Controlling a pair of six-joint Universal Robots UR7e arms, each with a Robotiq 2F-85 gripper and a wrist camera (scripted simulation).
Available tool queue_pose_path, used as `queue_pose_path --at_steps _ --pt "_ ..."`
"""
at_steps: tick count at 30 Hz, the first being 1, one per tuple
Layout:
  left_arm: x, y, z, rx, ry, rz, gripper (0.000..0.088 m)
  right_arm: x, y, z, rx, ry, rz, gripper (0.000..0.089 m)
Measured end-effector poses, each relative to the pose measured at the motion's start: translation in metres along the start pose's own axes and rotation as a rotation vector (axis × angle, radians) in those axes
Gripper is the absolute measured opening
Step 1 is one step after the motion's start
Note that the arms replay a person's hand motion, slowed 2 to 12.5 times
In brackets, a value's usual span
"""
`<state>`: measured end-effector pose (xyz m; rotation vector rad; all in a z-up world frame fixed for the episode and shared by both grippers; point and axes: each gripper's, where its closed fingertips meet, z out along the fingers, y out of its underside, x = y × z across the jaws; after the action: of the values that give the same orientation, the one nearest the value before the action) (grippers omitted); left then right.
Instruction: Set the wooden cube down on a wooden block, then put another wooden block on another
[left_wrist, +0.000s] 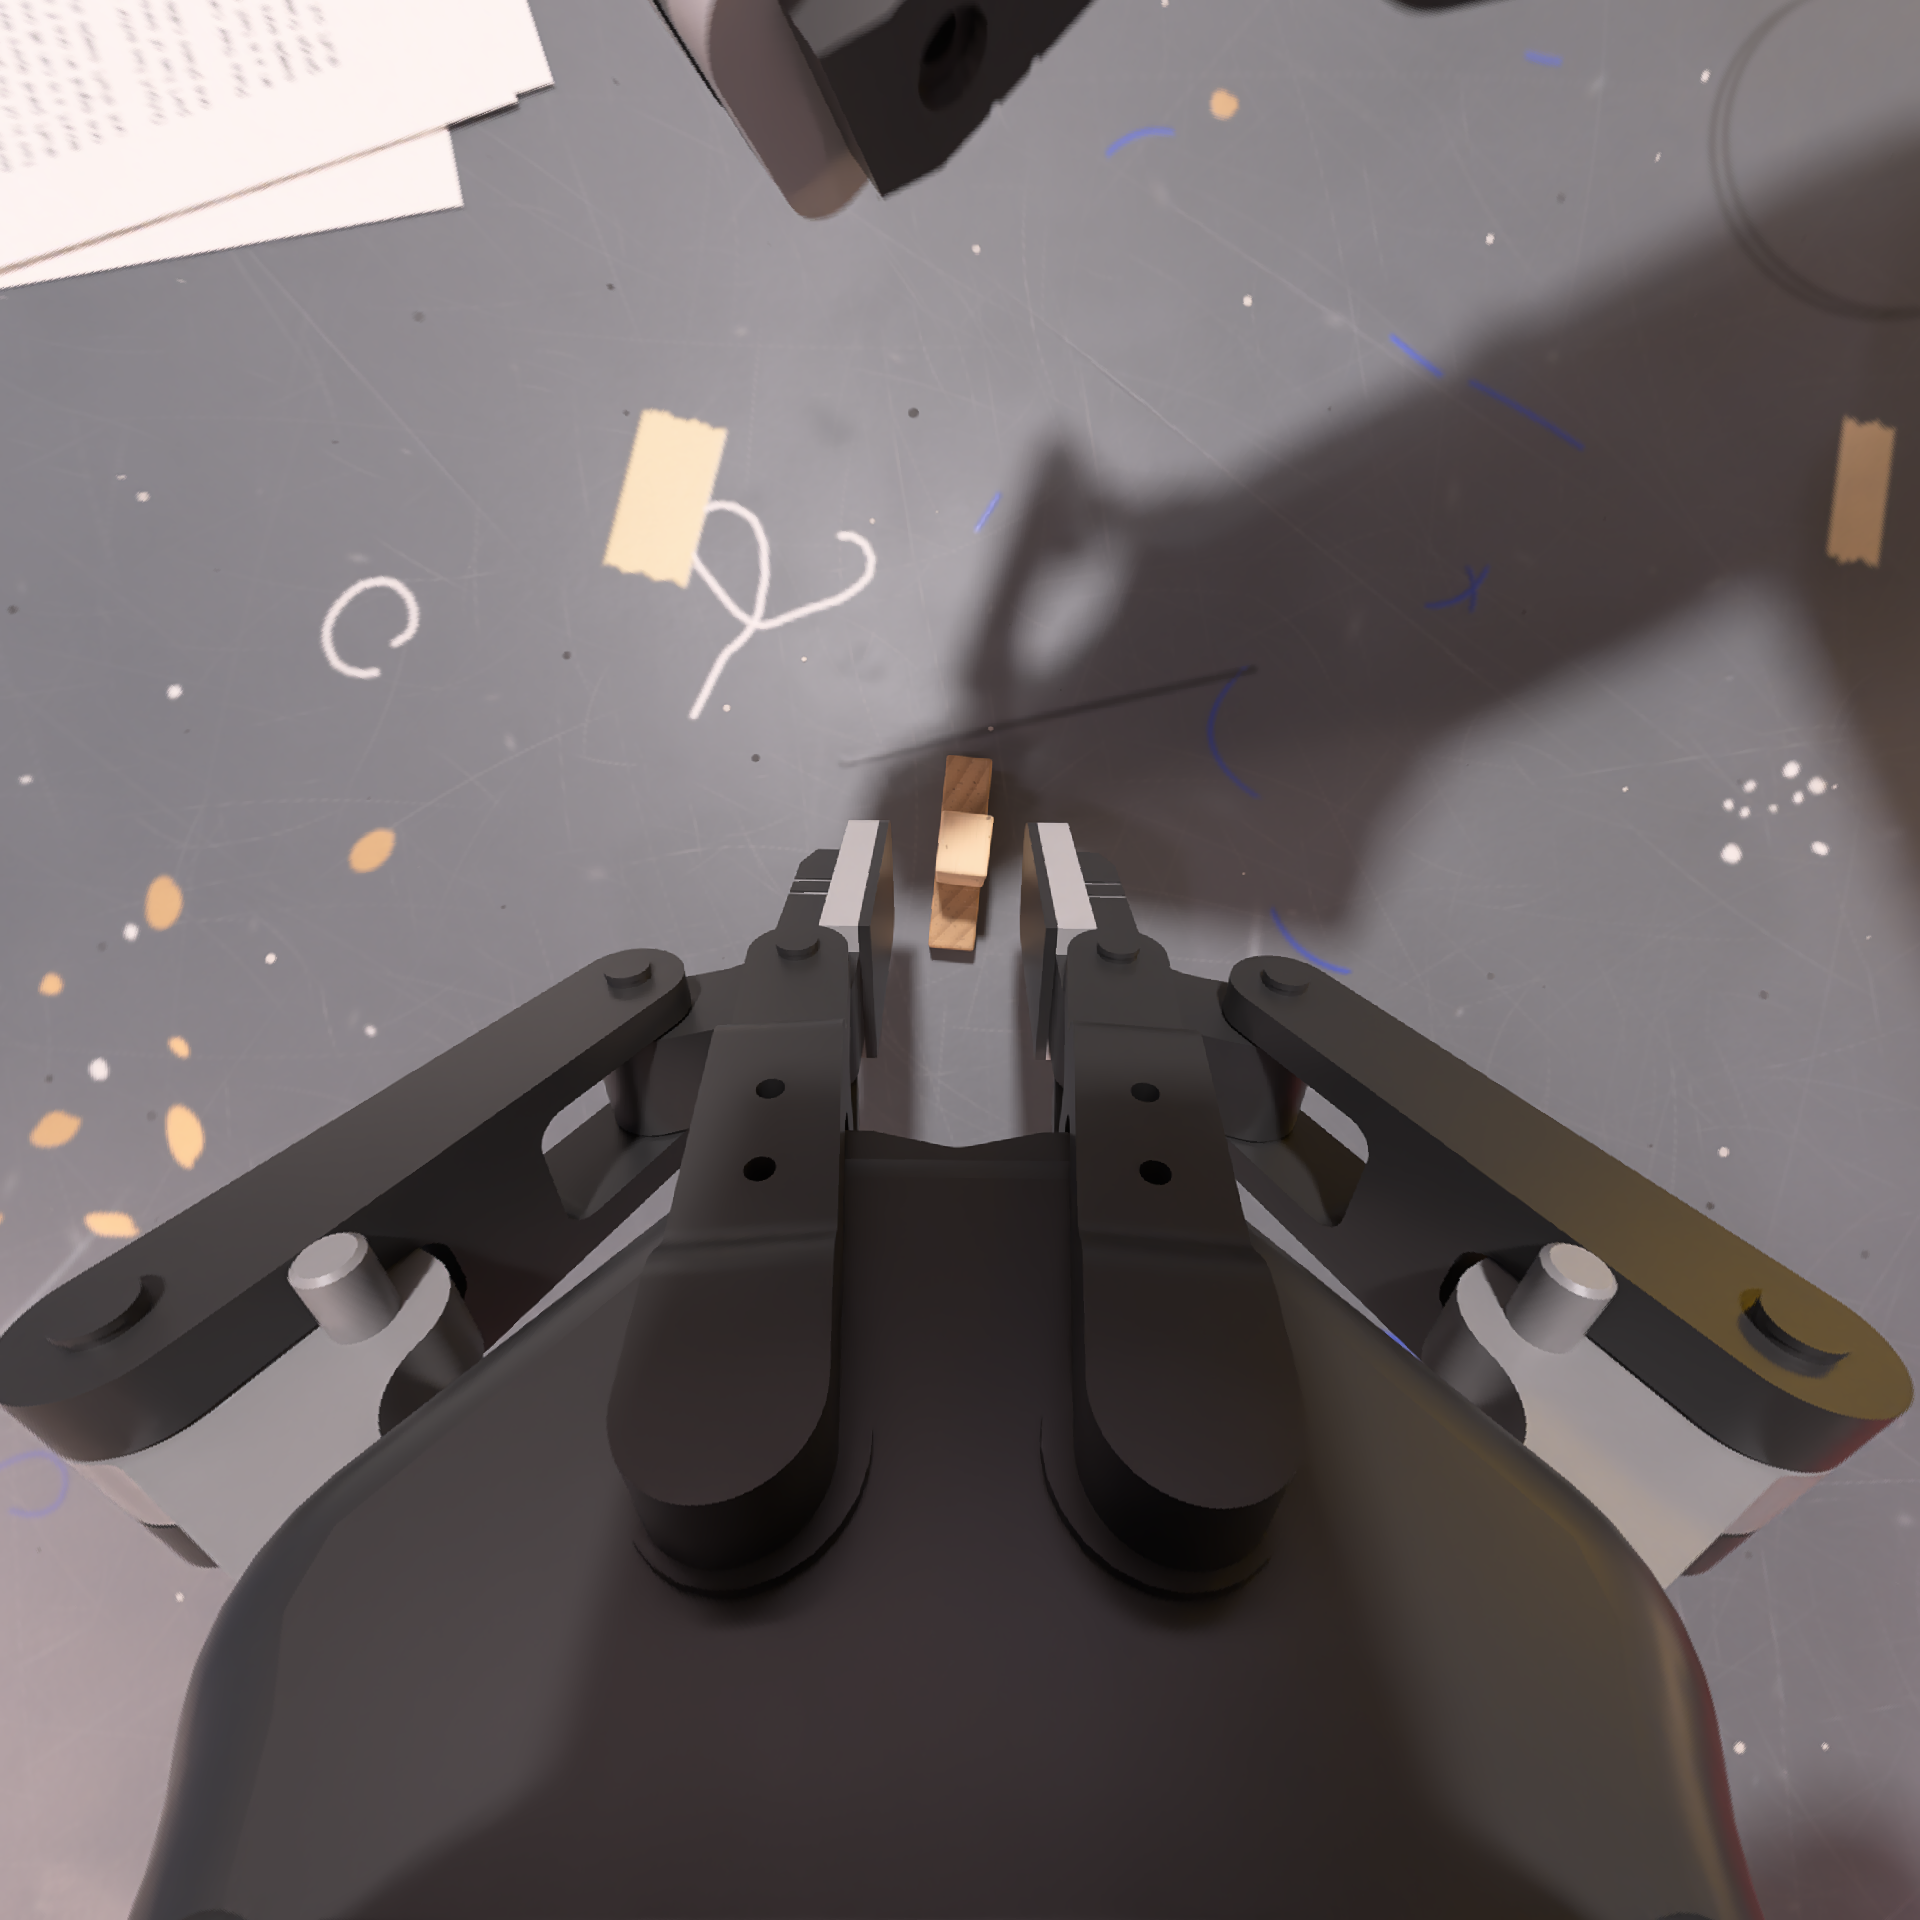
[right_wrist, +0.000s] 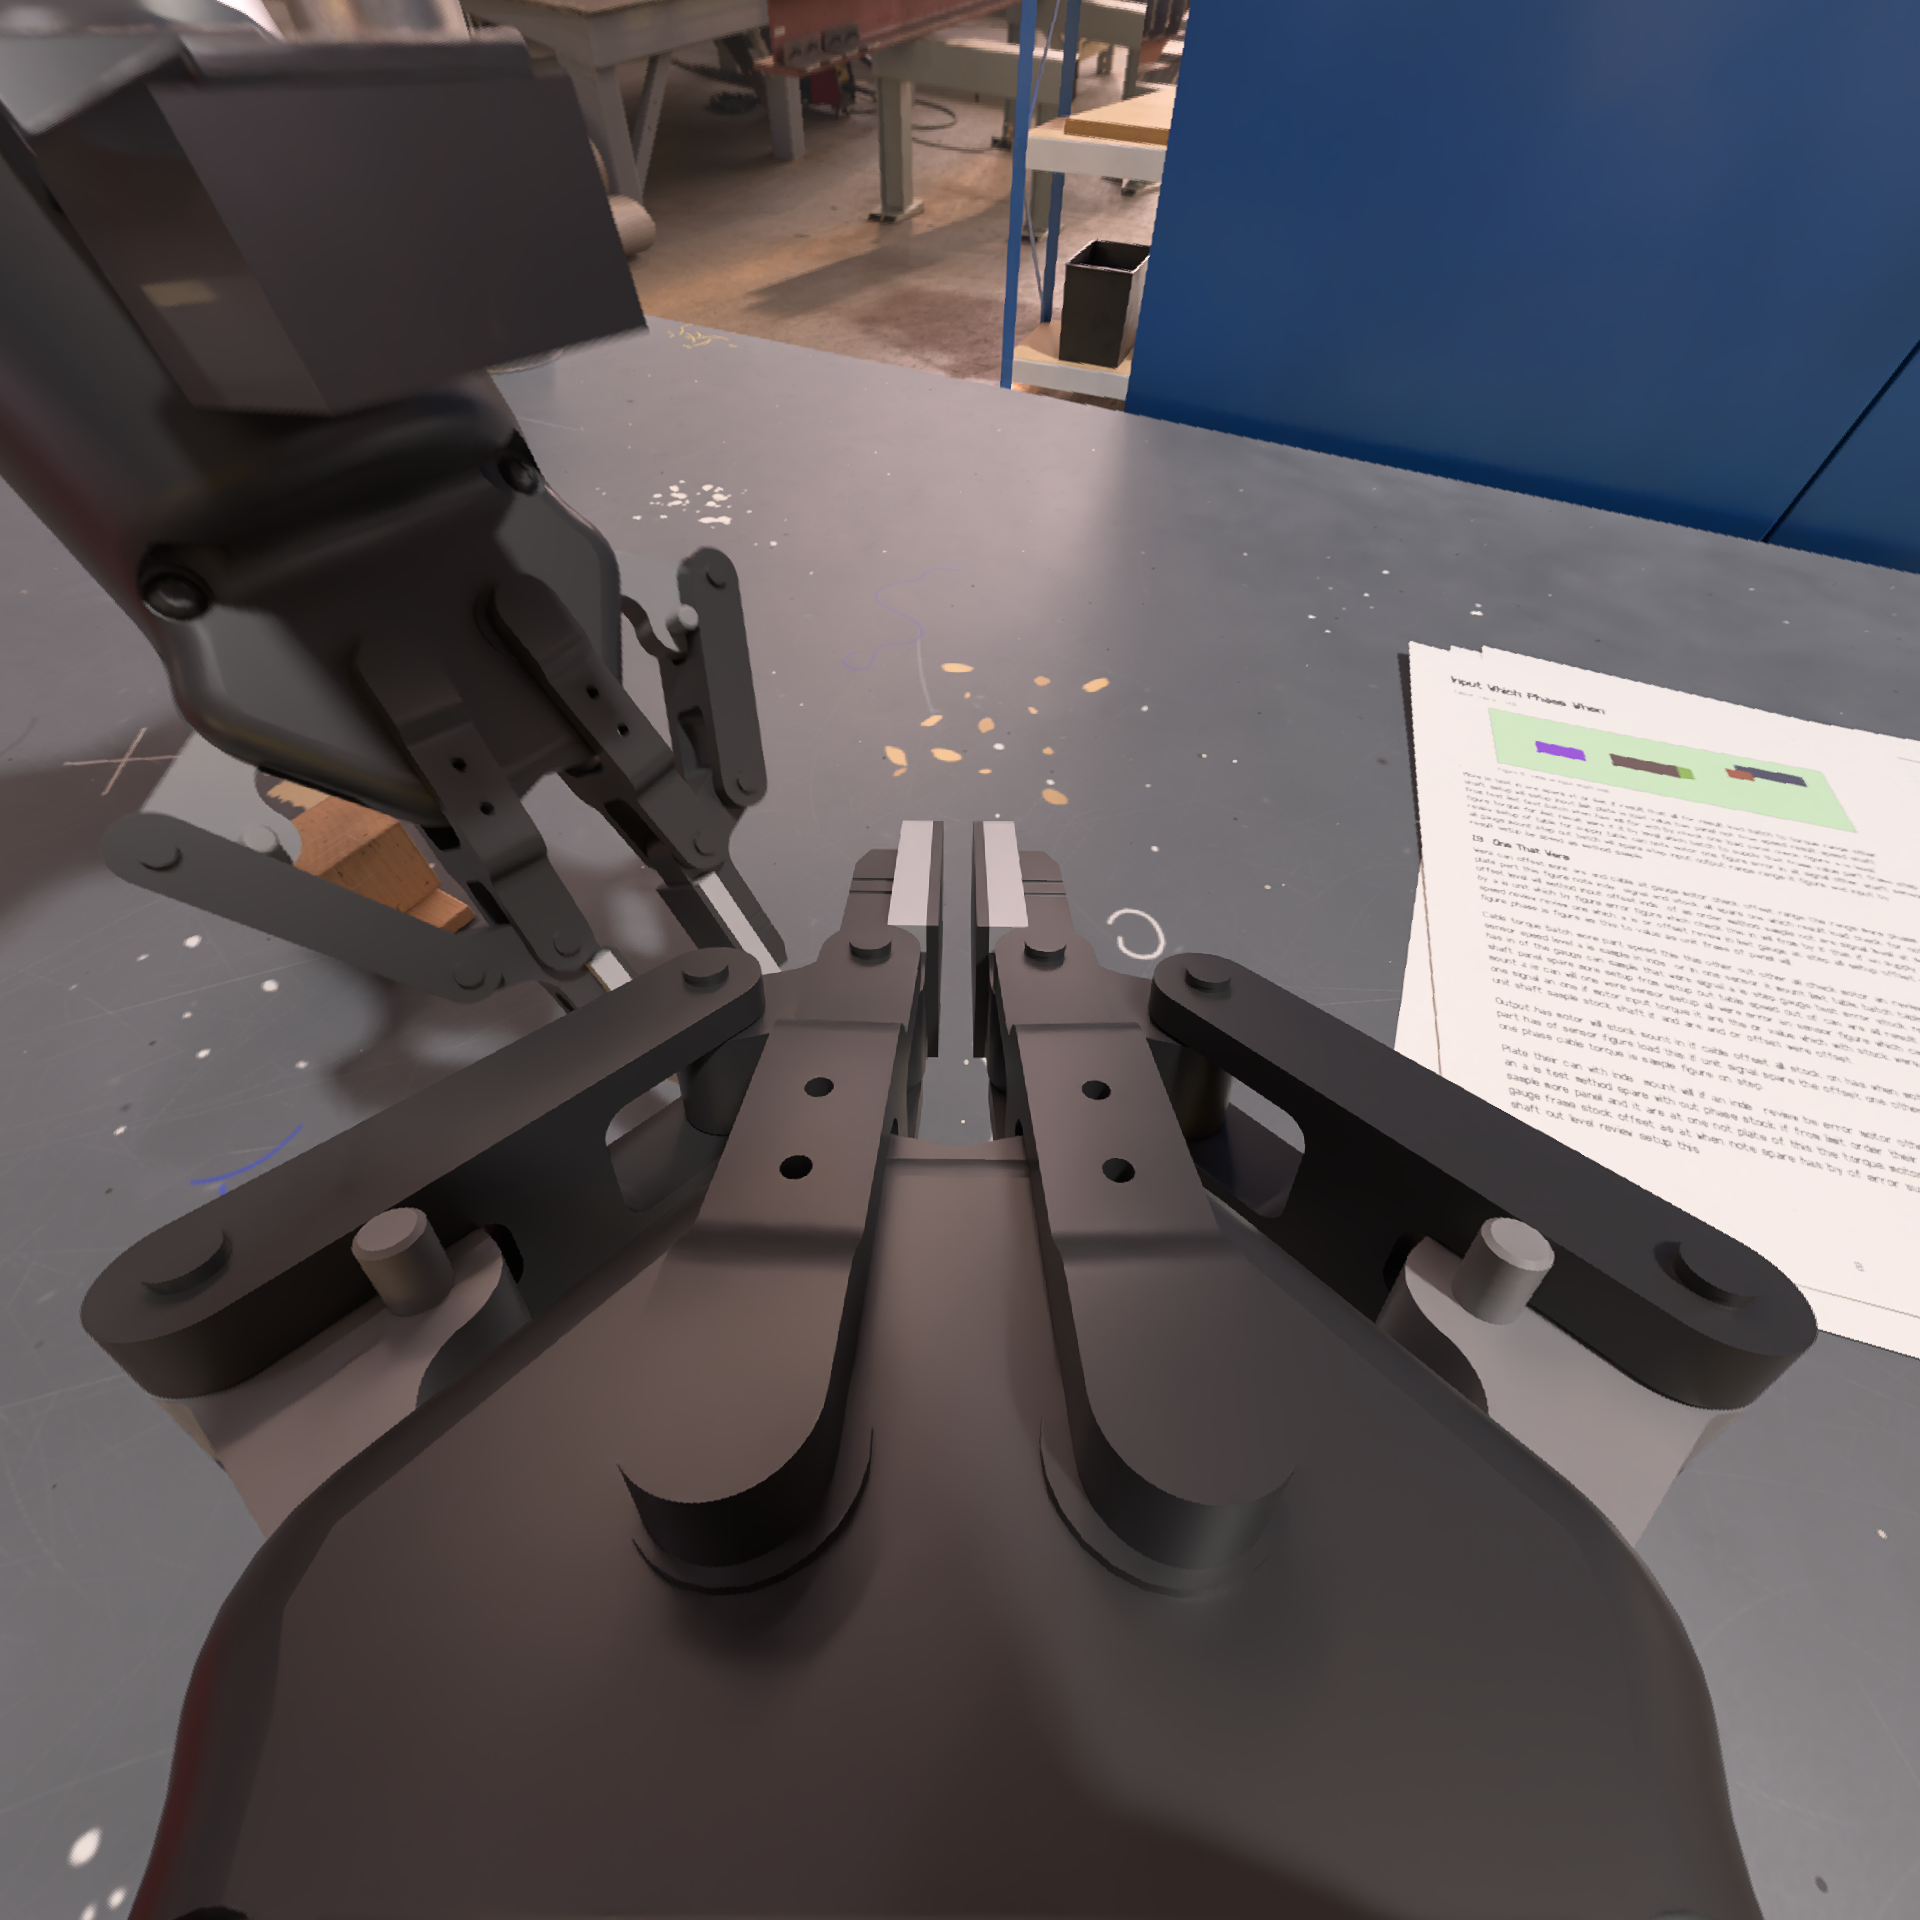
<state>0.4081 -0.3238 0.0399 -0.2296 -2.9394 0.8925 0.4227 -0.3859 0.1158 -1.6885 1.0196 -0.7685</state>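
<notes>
In the left wrist view a pale wooden cube (left_wrist: 964, 844) rests on a longer wooden block (left_wrist: 954, 925) that lies flat on the grey table (left_wrist: 416, 727). My left gripper (left_wrist: 958, 873) is open and hangs above this stack, one finger to each side, with a gap between the fingers and the wood. In the right wrist view my right gripper (right_wrist: 958, 873) is shut on nothing above the bare table. The left gripper (right_wrist: 681, 948) shows at the left there, pointing down, with a wooden block (right_wrist: 364, 852) partly hidden behind it.
White printed sheets lie at the table's corner (left_wrist: 208, 125) and beside the right gripper (right_wrist: 1662, 935). Tape strips (left_wrist: 665, 499) (left_wrist: 1860, 488) and a white string (left_wrist: 769, 603) are flat on the table. The right gripper's body (left_wrist: 810, 94) hangs close by. A blue cabinet (right_wrist: 1507, 260) stands behind the table's far edge.
</notes>
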Motion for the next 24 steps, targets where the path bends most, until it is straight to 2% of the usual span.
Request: queue_pose_path --at_steps 5,13,18,24 --pt "0.0 -0.001 -0.014 0.067 -0.04 -0.043 0.0205 -0.004 0.004 0.002 -0.022 -0.015 -0.007 0.005" --pt "-0.003 0.007 -0.033 0.129 -0.122 -0.104 0.0204 -0.01 0.011 0.008 -0.059 -0.048 -0.026 0.005" --pt "-0.005 0.012 -0.047 0.183 -0.177 -0.169 0.0202 -0.021 0.021 0.012 -0.1 -0.109 -0.05 0.0053" --pt "-0.006 0.024 -0.064 0.254 -0.253 -0.251 0.0206 -0.039 0.039 0.019 -0.17 -0.206 -0.131 0.0091"
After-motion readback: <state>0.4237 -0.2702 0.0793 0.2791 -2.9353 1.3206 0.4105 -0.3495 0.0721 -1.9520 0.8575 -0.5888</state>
